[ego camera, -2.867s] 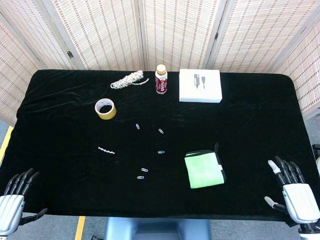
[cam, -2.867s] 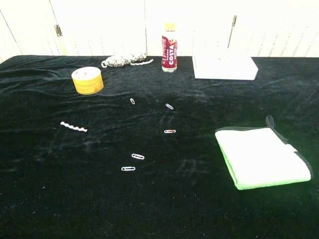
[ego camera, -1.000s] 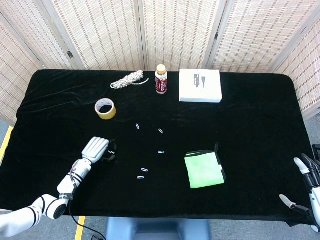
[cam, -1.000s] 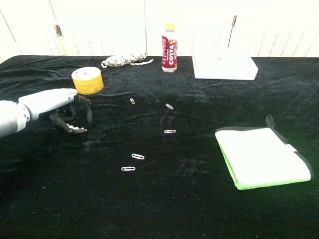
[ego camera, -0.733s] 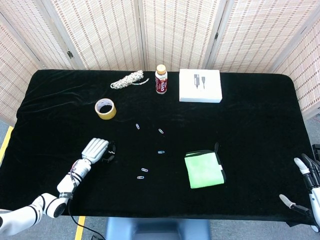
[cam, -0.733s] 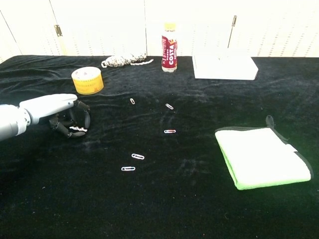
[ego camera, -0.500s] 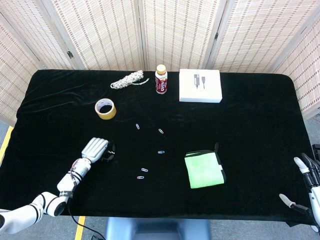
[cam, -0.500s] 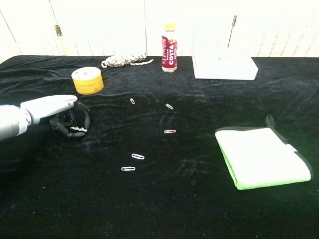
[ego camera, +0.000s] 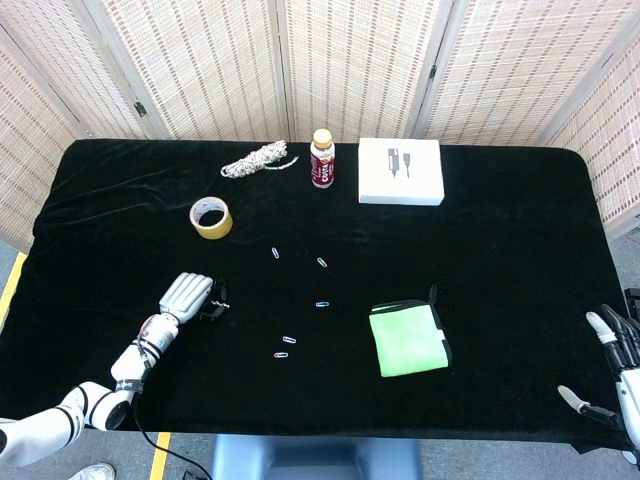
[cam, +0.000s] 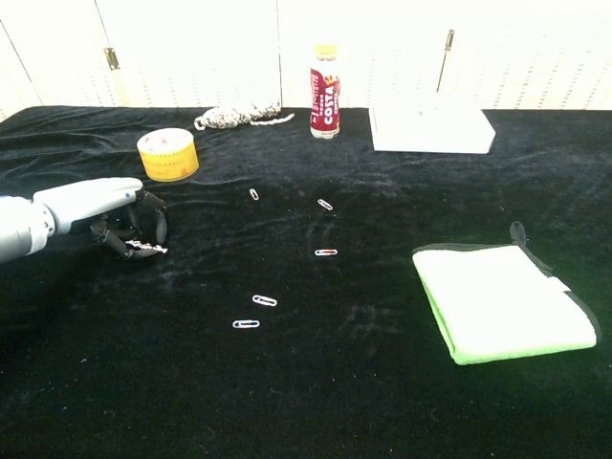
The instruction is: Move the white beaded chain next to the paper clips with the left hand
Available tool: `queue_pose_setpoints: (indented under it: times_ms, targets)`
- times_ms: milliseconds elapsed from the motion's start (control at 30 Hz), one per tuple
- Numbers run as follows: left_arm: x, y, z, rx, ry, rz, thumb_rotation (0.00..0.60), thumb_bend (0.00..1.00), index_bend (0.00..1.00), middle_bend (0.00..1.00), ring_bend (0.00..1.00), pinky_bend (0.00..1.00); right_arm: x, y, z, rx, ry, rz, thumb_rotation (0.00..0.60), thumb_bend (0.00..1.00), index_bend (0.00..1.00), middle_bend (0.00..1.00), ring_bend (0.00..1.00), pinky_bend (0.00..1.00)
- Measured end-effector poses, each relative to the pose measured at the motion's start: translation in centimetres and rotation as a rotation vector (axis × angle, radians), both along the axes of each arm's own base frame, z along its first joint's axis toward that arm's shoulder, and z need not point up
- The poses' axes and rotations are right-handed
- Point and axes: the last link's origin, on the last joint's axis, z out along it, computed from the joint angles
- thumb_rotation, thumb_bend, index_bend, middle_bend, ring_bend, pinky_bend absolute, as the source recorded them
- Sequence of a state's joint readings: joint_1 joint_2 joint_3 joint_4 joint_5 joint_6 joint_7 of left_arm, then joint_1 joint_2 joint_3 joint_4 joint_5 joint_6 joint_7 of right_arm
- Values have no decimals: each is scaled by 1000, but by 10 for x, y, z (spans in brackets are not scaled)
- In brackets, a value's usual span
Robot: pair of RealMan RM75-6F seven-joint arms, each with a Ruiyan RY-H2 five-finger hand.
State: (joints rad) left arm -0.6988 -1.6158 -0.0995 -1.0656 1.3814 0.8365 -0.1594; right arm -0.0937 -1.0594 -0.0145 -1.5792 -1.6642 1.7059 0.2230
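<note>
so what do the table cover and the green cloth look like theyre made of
Table cover: seemingly black velvet or similar napped fabric, matte, with pale brushed streaks and soft wrinkles. Green cloth: probably microfiber, a folded fuzzy matte towel with dark stitched edging and a small hanging loop.

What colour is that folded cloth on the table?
Bright green cloth with a dark edge, seen best in the chest view.

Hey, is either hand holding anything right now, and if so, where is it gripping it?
The left hand has its fingers curled around the white beaded chain; which part it grips is hidden. The right hand holds nothing.
</note>
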Motion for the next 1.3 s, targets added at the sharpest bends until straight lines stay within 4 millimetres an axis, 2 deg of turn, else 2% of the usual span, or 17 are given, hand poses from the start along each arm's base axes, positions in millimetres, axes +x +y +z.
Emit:
queue_pose_setpoints:
  times_ms: [367, 733, 900, 1300]
  targets:
    - [-3, 2, -3, -13, 5, 15, 600, 432, 530, 1000, 1000, 1000, -1, -1, 1, -7, -1, -9, 600, 9, 0, 0, 0, 0]
    - [-5, 3, 0, -1, 5, 20, 600, 449, 732, 1000, 1000, 1000, -1, -1, 1, -9, 0, -9, 600, 9, 0, 0, 0, 0]
    - [-7, 3, 2, 12, 6, 24, 600, 460, 858, 1000, 1000, 1000, -1, -1, 1, -5, 0, -10, 600, 10, 0, 0, 0, 0]
    - [-2, 1, 15, 103, -22, 3, 600, 495, 885, 1000, 1000, 1000, -1, -1, 1, -1, 0, -2, 600, 9, 0, 0, 0, 0]
